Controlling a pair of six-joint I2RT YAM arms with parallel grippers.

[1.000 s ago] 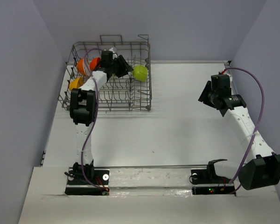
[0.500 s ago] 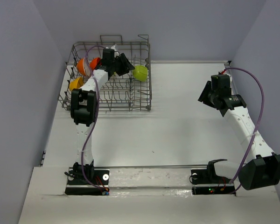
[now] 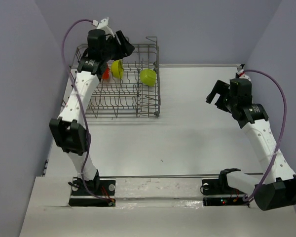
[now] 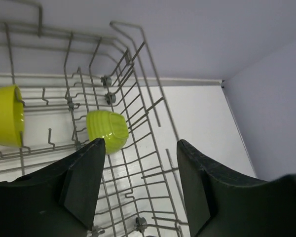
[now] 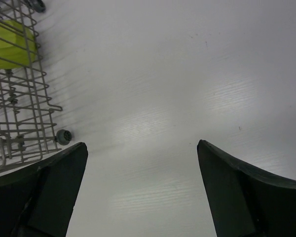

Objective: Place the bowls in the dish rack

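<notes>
The dish rack [image 3: 138,101] stands at the table's far left. In it a lime green bowl [image 3: 148,77] sits at the right side, a yellow-green bowl [image 3: 117,69] stands on edge near the back, and a red-orange bowl [image 3: 105,73] peeks out beside my left arm. My left gripper [image 3: 125,47] hangs open above the rack's back rim, holding nothing. In the left wrist view the lime bowl [image 4: 107,131] lies just above the left finger's tip and the yellow-green bowl [image 4: 5,122] at the left edge. My right gripper [image 3: 216,96] is open over bare table.
The rack's raised handle loops [image 3: 152,39] rise beside my left gripper. The purple walls close in behind and to the left. In the right wrist view the rack's corner [image 5: 19,113] with a small foot wheel [image 5: 62,137] lies left of my open right gripper [image 5: 141,145].
My left arm has risen up and back out of the rack with its jaws wider; a yellow-green bowl now stands where it was. My right gripper has opened wide.
</notes>
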